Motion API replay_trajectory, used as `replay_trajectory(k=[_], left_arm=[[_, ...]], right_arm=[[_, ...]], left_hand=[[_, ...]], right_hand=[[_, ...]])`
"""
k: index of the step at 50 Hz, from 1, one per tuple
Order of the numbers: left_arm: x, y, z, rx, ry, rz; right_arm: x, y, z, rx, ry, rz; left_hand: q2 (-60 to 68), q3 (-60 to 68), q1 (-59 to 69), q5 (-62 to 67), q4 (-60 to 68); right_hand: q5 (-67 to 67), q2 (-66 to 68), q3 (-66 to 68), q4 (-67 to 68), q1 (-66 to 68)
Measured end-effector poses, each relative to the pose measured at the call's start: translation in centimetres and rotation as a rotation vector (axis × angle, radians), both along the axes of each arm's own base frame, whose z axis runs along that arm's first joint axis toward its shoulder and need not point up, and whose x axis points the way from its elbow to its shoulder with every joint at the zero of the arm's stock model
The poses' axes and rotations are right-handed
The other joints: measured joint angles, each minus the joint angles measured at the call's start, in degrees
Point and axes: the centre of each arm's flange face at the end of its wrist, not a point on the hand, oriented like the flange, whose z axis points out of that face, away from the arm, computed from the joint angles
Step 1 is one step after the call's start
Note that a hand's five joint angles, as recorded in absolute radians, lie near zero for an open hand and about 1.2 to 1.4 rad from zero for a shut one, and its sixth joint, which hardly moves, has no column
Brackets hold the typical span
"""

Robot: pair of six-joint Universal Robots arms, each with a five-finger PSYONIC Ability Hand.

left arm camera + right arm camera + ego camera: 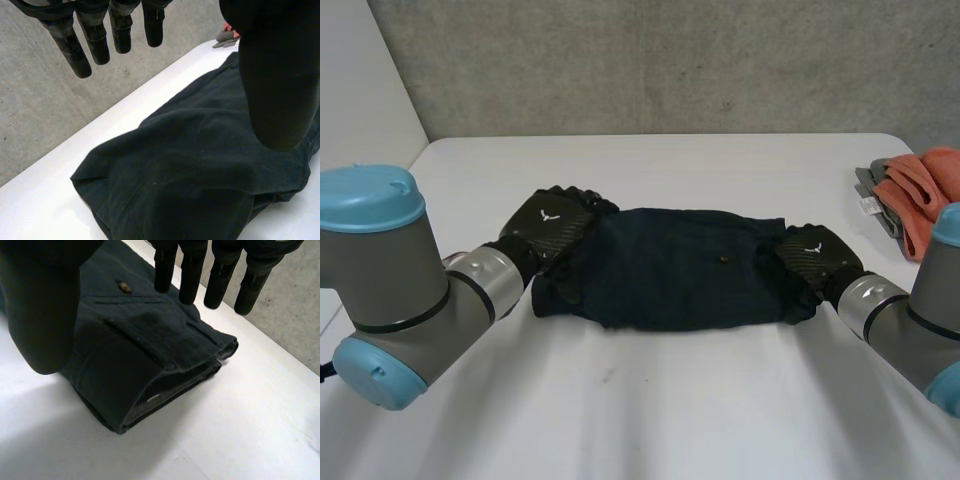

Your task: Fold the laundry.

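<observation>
White table (670, 400), concrete wall (670, 60) behind. Folded trousers (665, 270) lie centre; left hand (548, 222) and right hand (812, 252) at either end, fingers straight, spread.

The folded garment (670, 270) in the middle of the tabletop is dark, matt woven cloth like cotton twill, with stitched seams and a paler grey lining at its open end. A small button (722, 258) on it looks like dull brass. The table (650, 420) is white, smooth and matt. The wall (670, 60) beyond its far edge is rough, speckled grey concrete. At the right edge lie soft orange and grey cloths (918, 190). The left hand (548, 222) and right hand (812, 250) have glossy black carbon-weave backs; the fingers (70, 45) look like matt black plastic. The arm joints (380, 270) are satin grey metal, the caps (365, 200) smooth light-blue plastic.
</observation>
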Motion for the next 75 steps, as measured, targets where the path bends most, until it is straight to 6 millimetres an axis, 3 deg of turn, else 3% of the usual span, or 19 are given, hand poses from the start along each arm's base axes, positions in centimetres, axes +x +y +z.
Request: replay_trajectory(k=[5,9,11,17,21,25,28,32,36,41,46,47,52,56,60,61,66,71,75], left_arm=[[0.2,0.1,0.3,0.0,0.008,0.005],[0.4,0.1,0.3,0.001,0.008,0.01],[0.4,0.1,0.3,0.001,0.009,0.013],[0.7,0.0,0.7,-0.007,0.013,0.02],[0.9,0.0,1.4,-0.023,0.023,0.026],[1.2,0.1,2.4,-0.042,0.043,0.034],[1.5,0.1,3.3,-0.055,0.063,0.042],[1.9,0.0,4.2,-0.068,0.092,0.053],[2.3,-0.2,5.1,-0.076,0.122,0.071],[2.9,-0.4,5.9,-0.076,0.156,0.101],[3.6,-0.8,6.2,-0.068,0.184,0.141],[3.7,-0.9,6.2,-0.066,0.188,0.15],[4.3,-1.6,6.4,-0.06,0.204,0.193],[4.5,-2.3,6.7,-0.063,0.207,0.216],[4.4,-3.1,7.5,-0.068,0.214,0.237],[4.3,-3.3,7.7,-0.068,0.217,0.238],[2.6,-3.5,8.5,-0.042,0.234,0.205],[-0.6,-2.5,8.4,0.021,0.231,0.111],[-3.6,-1.4,6.9,0.095,0.197,0.021]], right_arm=[[0.1,-0.4,-0.8,0.0,0.008,-0.011],[0.0,-0.8,-1.4,-0.003,0.023,-0.03],[-0.2,-1.0,-1.5,-0.009,0.03,-0.044],[-1.5,-1.5,0.1,-0.065,0.047,-0.119],[-3.5,-2.2,1.8,-0.118,0.07,-0.189],[-5.7,-3.0,2.6,-0.149,0.148,-0.232],[-6.0,-3.2,2.9,-0.18,0.23,-0.208],[-3.7,-2.8,4.0,-0.268,0.3,-0.103],[0.7,-1.2,5.6,-0.405,0.302,0.052],[8.7,4.6,6.4,-0.578,0.194,0.397],[13.0,9.2,4.0,-0.584,0.126,0.657],[13.6,9.8,3.4,-0.574,0.123,0.688],[14.9,9.7,2.3,-0.475,0.15,0.652],[14.5,8.4,3.2,-0.353,0.106,0.54],[13.1,6.7,5.9,-0.173,-0.078,0.387],[12.1,5.8,7.4,-0.1,-0.182,0.322],[9.0,3.2,10.1,0.05,-0.419,0.179],[6.7,0.9,10.6,0.106,-0.477,0.088],[6.0,-0.6,9.4,0.151,-0.427,0.037]], left_hand=[[0.0,0.0,0.0,0.0,0.0],[0.0,0.0,0.0,0.0,0.0],[0.0,0.0,0.0,0.0,0.0],[0.0,0.0,0.0,0.0,0.0],[0.0,0.0,0.0,0.0,0.0],[0.0,0.0,0.0,0.0,0.0],[0.0,0.0,0.0,0.0,0.0],[0.0,0.0,0.0,0.0,0.0],[0.0,0.0,0.0,0.0,0.0],[0.0,0.0,0.0,0.0,0.0],[0.0,0.0,0.0,0.0,0.0],[0.0,0.0,0.0,0.0,0.0],[0.0,0.0,0.0,0.0,0.0],[0.0,0.0,0.0,0.0,0.0],[0.0,0.0,0.0,0.0,0.0],[0.0,0.0,0.0,0.0,0.0],[0.0,0.0,0.0,0.0,0.0],[0.0,0.0,0.0,0.0,0.0],[0.0,0.0,0.0,0.0,0.0]], right_hand=[[8.91,9.3,8.99,9.19,9.52],[31.88,34.77,33.69,33.87,32.76],[42.19,45.43,44.57,44.88,37.97],[43.95,45.78,46.17,47.24,37.97],[44.43,45.78,46.17,47.25,39.41],[44.82,45.78,46.17,47.25,40.13],[44.82,45.78,46.17,47.27,40.15],[44.99,45.78,46.23,47.41,40.15],[45.16,45.78,46.95,47.48,40.15],[45.16,45.78,46.97,47.49,40.15],[45.16,45.78,46.87,47.35,41.0],[42.92,42.89,43.51,43.78,39.63],[-2.11,-2.78,-1.63,-1.35,-3.86],[-9.26,-9.09,-9.32,-8.97,-8.13],[-9.26,-9.11,-9.55,-9.24,-8.13],[-9.26,-9.11,-9.55,-9.24,-8.13],[-9.26,-9.11,-9.55,-9.24,-8.13],[-9.26,-9.11,-9.55,-9.25,-8.13],[-9.26,-9.11,-9.55,-9.24,-8.13]])
